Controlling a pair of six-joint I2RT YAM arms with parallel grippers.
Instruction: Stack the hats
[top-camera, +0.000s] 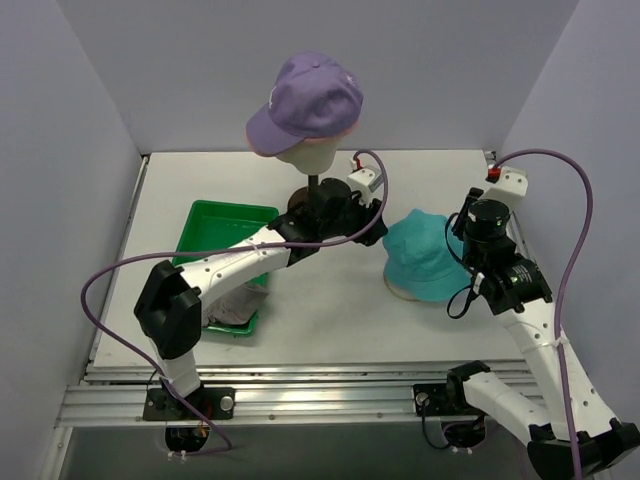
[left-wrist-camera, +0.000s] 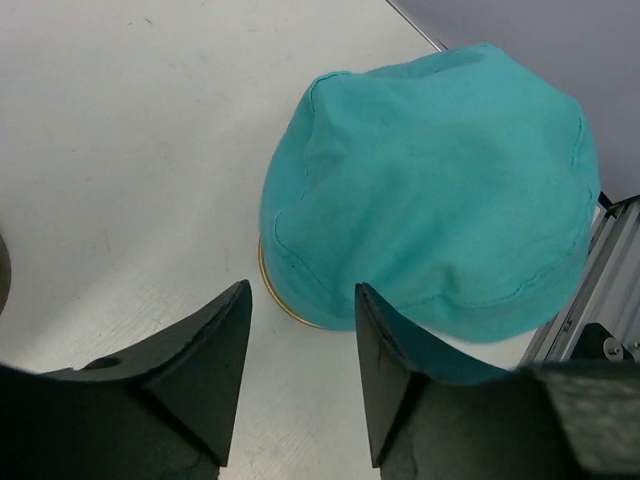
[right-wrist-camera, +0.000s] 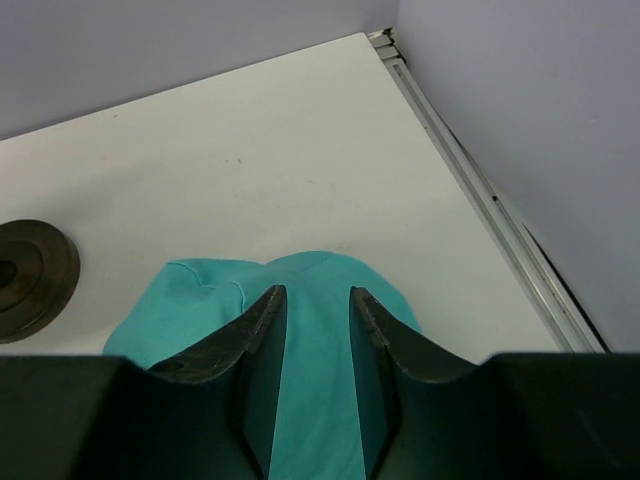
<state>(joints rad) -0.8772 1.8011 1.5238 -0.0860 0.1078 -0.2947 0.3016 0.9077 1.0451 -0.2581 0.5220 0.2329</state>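
Just left of the teal hat (top-camera: 425, 262), the left hand (left-wrist-camera: 302, 300) sits released and empty. Right hand (right-wrist-camera: 316, 300) hangs above that hat, also released.

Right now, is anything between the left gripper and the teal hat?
Nothing visible. The open left gripper faces the teal hat across a strip of table; the stand base sits off to the side. The right gripper, open, is over the hat, outside that path.
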